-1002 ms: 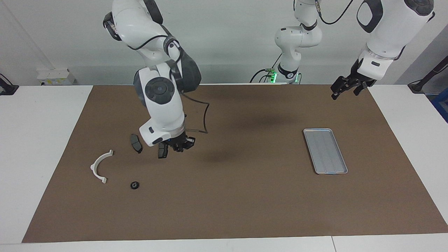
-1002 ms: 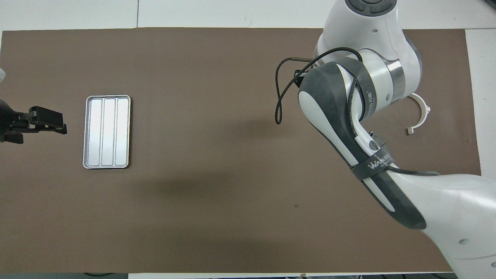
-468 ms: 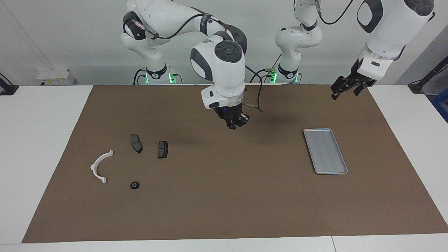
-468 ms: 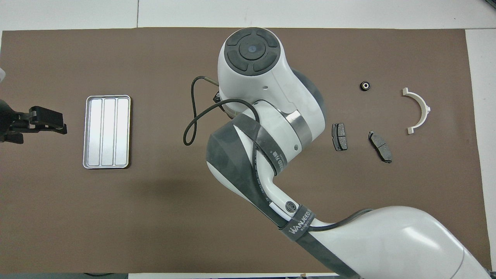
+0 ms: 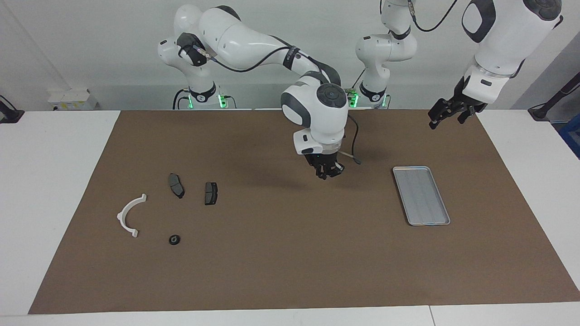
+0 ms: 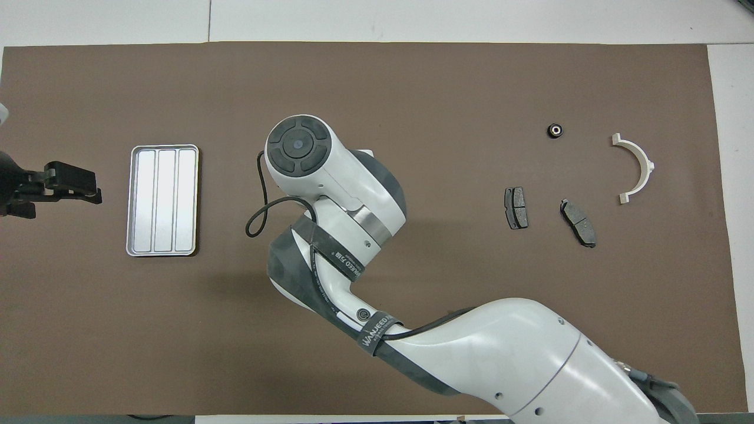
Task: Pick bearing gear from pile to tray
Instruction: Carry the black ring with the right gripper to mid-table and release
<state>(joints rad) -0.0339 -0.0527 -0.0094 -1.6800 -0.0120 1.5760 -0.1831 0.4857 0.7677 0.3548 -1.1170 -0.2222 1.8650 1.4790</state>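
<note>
My right gripper hangs in the air over the bare brown mat, between the pile and the tray. Its fingertips are only partly closed. I think a small piece is pinched between them, but I cannot see any piece there, so I cannot confirm it.

One black round bearing piece lies in the pile, near the white half-ring bracket. The two brake pads lie a little nearer to the robots. The tray is empty.

The risk I see: if the grip holds nothing, I carry air to the tray. If it holds a small piece, it can slip during the travel, or roll off the ribbed floor when released from too high.

My left gripper waits, open, over the mat corner near the tray.
</note>
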